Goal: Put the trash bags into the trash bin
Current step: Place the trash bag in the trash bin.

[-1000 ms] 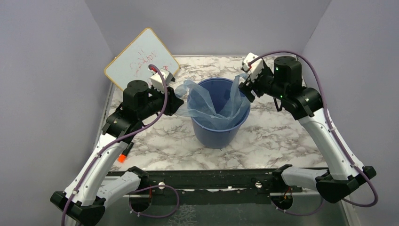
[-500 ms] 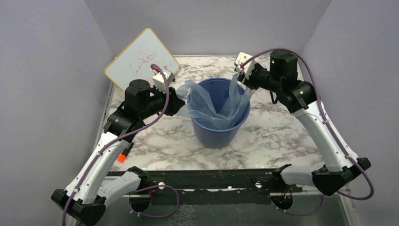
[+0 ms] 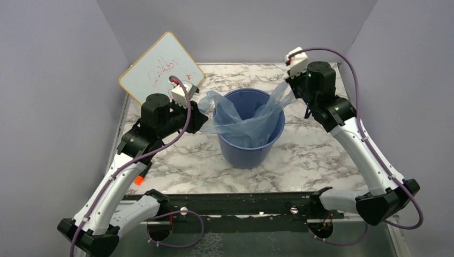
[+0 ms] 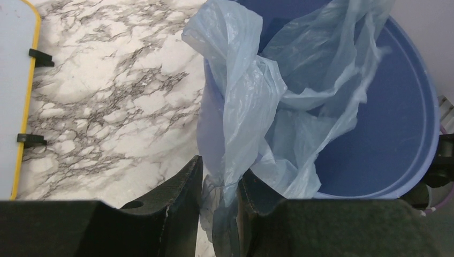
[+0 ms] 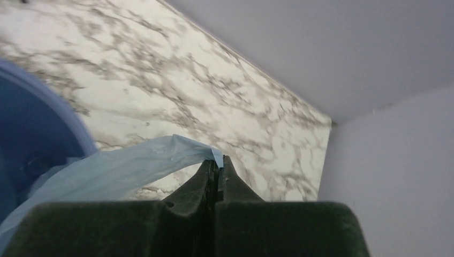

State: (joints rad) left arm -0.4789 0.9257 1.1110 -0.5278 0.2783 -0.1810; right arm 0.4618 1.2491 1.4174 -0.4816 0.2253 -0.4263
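The blue trash bin (image 3: pixel 249 154) stands mid-table, and the light-blue trash bag (image 3: pixel 241 119) hangs partly inside it and spills over both sides of the rim. At the bin's left rim my left gripper (image 3: pixel 202 116) holds a bunched fold of the bag (image 4: pixel 251 96), which runs down between the fingers (image 4: pixel 182 187); the bin's inner wall (image 4: pixel 396 107) lies just beyond. My right gripper (image 3: pixel 292 87) is beyond the right rim, shut on a thin corner of the bag (image 5: pixel 123 166), pulling it taut. In the right wrist view the gripper (image 5: pixel 217 163) has the bin (image 5: pixel 32 123) at left.
A white board with red writing (image 3: pixel 160 67) leans at the back left, its yellow edge (image 4: pixel 24 107) close to my left arm. Grey walls close in the marble table (image 3: pixel 321 155) on three sides; the right gripper is near the back right corner (image 5: pixel 332 123).
The right gripper has shut on the bag's right edge and swung back and to the right, drawing that edge out over the rim. The left arm has held still.
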